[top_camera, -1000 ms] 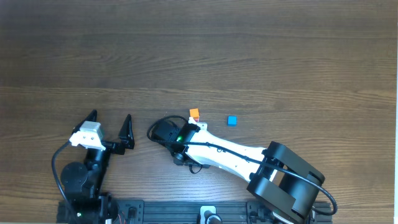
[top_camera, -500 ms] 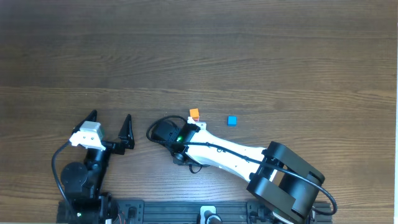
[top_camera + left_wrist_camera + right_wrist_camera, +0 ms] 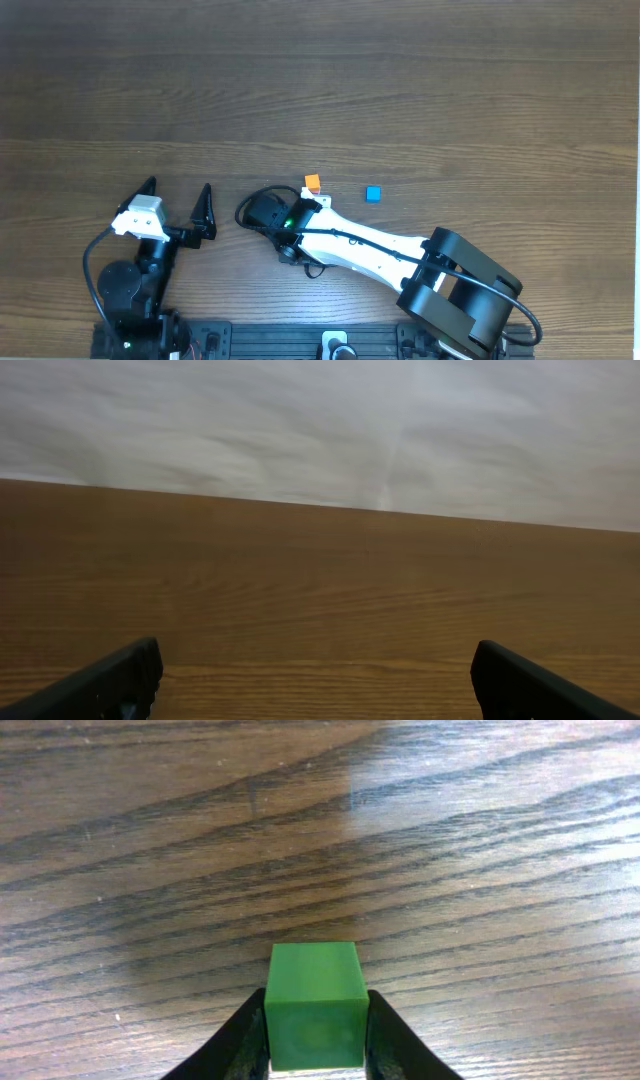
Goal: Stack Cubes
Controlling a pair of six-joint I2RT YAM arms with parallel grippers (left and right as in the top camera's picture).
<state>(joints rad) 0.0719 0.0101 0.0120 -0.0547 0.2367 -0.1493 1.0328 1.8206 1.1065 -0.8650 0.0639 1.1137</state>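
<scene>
Green cube (image 3: 314, 978) clamped by its sides in my right tool (image 3: 315, 1025), bottom face free for stacking; left tool (image 3: 178, 187) sits open at near left, clear.

Matt, smooth plastic green cube (image 3: 314, 1005) on grained, faintly glossy wooden table (image 3: 450, 840).

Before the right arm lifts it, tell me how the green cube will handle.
The green cube looks undented in the right gripper, so probably rigid. Flat faces: unlikely to roll. Smooth surface might slip under a light squeeze.
</scene>
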